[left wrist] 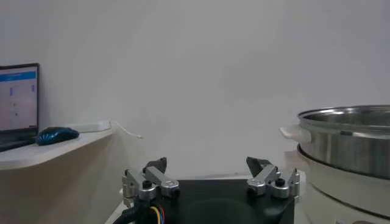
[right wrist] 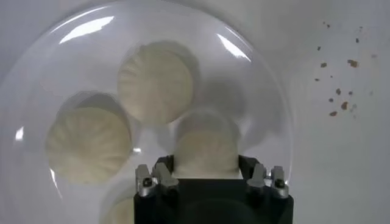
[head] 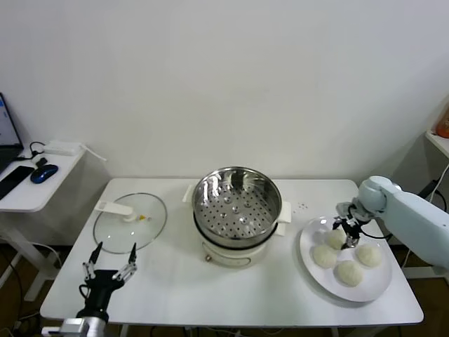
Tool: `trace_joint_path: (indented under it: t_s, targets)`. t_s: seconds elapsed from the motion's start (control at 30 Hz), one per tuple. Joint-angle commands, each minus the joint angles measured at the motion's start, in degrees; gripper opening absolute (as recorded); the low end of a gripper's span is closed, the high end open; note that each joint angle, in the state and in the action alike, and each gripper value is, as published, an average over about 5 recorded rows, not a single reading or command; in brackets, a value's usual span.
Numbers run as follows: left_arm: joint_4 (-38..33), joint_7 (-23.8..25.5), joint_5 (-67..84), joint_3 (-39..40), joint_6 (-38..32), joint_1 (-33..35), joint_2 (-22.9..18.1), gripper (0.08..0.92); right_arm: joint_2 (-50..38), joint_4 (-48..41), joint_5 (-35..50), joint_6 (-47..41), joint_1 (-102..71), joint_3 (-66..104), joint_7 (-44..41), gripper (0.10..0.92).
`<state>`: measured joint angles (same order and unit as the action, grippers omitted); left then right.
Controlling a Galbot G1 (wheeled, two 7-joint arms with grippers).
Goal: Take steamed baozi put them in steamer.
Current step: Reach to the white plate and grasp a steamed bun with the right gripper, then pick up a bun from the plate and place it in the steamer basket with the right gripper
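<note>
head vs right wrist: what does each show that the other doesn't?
Head only: the steamer, empty, the glass lid lying on the table, and the left gripper, open and idle near the table's front-left edge. Right wrist only: brown crumbs scattered beside the plate. Both: the right gripper closing on a baozi on the white plate, with other buns beside it.

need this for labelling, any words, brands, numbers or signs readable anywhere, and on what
None can be read.
Laptop screen on the side desk: blue bar and faint rows, too small and blurred to read.
Steamer and its cream pot base: no brand or marking shows.
Glass lid, white plate, baozi: no text.
</note>
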<state>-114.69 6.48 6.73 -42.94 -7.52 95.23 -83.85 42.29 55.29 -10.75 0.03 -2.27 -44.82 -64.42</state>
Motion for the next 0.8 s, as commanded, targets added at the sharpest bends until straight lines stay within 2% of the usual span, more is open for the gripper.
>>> trace_joint_path:
  t_s: [0.03, 0.2, 0.4, 0.8]
  targets:
    - [0.1, 0.0, 0.0, 0.0, 0.0, 0.0, 0.0, 0.823, 0.0, -0.1, 0.1, 0.0, -0.3, 0.6, 0.0, 0.673]
    - [0.1, 0.0, 0.0, -0.1, -0.1, 0.1, 0.0, 0.823, -1.5, 2.4, 1.5, 0.0, 1.3, -0.2, 0.0, 0.664]
    - [0.0, 0.0, 0.1, -0.3, -0.1, 0.2, 0.0, 0.823, -5.1, 10.0, 4.6, 0.2, 6.9, -4.4, -0.1, 0.670]
    - [-0.8, 0.3, 0.1, 0.0, 0.1, 1.1, -0.3, 0.823, -9.1, 25.4, 12.1, 3.0, 30.6, -18.2, -1.0, 0.670]
